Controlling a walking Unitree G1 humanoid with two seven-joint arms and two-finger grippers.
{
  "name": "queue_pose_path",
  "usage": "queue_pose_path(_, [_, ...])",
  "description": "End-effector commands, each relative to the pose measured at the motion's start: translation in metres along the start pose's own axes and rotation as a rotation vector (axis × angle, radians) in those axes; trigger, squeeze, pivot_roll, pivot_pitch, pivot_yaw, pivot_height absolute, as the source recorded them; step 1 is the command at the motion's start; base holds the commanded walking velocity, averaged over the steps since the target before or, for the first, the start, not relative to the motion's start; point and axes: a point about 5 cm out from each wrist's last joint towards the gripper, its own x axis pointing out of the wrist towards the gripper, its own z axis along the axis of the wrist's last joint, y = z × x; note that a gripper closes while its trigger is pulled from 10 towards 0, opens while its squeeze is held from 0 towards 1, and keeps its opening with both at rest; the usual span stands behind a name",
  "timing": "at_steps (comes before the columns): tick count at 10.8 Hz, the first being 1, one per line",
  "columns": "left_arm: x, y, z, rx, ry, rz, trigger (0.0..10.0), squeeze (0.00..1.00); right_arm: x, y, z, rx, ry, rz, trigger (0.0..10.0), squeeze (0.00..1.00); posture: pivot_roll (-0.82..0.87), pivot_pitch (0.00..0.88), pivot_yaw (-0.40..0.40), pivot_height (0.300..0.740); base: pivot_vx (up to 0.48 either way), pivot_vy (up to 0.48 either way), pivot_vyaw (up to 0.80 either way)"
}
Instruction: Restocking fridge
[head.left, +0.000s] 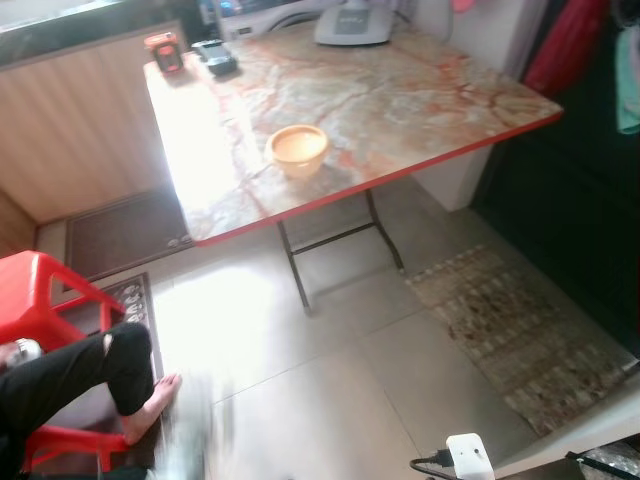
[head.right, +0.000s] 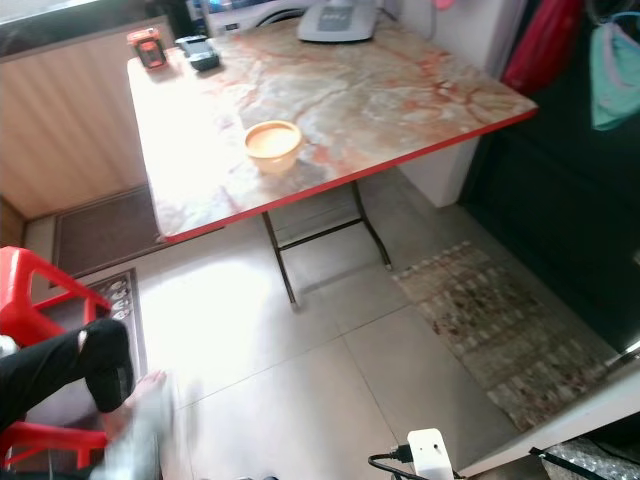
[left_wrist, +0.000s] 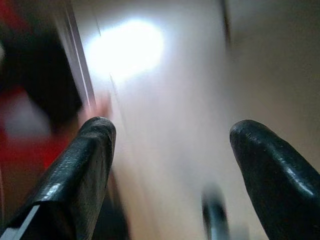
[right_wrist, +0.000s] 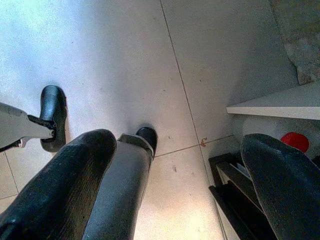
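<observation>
My left gripper (left_wrist: 170, 135) is open with nothing between its black fingers (left_wrist: 85, 165); behind it lie blurred pale floor and something red. My right gripper (right_wrist: 180, 145) is open too and hangs over the tiled floor, above my own dark feet (right_wrist: 52, 107). Beside it, a white ledge (right_wrist: 280, 105) covers a pale container with a red cap (right_wrist: 295, 141). A yellow bowl (head.left: 297, 148) stands near the front edge of the marble-patterned folding table (head.left: 400, 100). A white box-shaped appliance (head.left: 352, 22) sits at the table's far end.
A person's black-trousered leg and bare foot (head.left: 150, 395) rest by a red plastic chair (head.left: 40, 300) at the left. A patterned rug (head.left: 520, 330) lies to the right, beside a dark panel (head.left: 580, 200). The white housing of my right gripper, with its cable (head.left: 468, 455), is at the bottom edge.
</observation>
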Motion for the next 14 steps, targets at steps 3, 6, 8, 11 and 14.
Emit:
queue_pose_path(3, [0.002,0.009,0.031,-0.064,-0.233,0.033,10.0,0.0,-0.001,0.002,-0.007,-0.005,0.022,0.008,10.0,0.0,-0.09,0.124,0.085,0.74,0.0,0.0,0.0])
queue_pose_path(6, [-0.003,-0.011,0.09,-0.033,-0.561,-0.059,10.0,0.0,-0.001,0.002,-0.007,-0.009,0.02,0.004,10.0,0.0,-0.09,0.122,0.087,0.74,0.0,0.0,0.0])
queue_pose_path(8, [-0.004,-0.035,0.121,-0.132,-0.64,-0.148,10.0,0.0,-0.001,0.001,-0.007,-0.018,0.019,0.006,10.0,0.0,-0.09,0.124,0.079,0.74,0.0,0.0,0.0])
queue_pose_path(11, [-0.009,-0.068,0.152,-0.137,-0.708,-0.33,10.0,0.0,-0.001,0.002,-0.006,-0.004,0.013,0.006,10.0,0.0,-0.1,0.126,0.09,0.74,0.0,0.0,0.0])
queue_pose_path(14, [-0.007,-0.066,0.163,-0.119,-0.725,-0.316,10.0,0.0,-0.001,0.004,-0.006,0.005,0.014,0.006,10.0,0.0,-0.09,0.124,0.103,0.74,0.0,0.0,0.0])
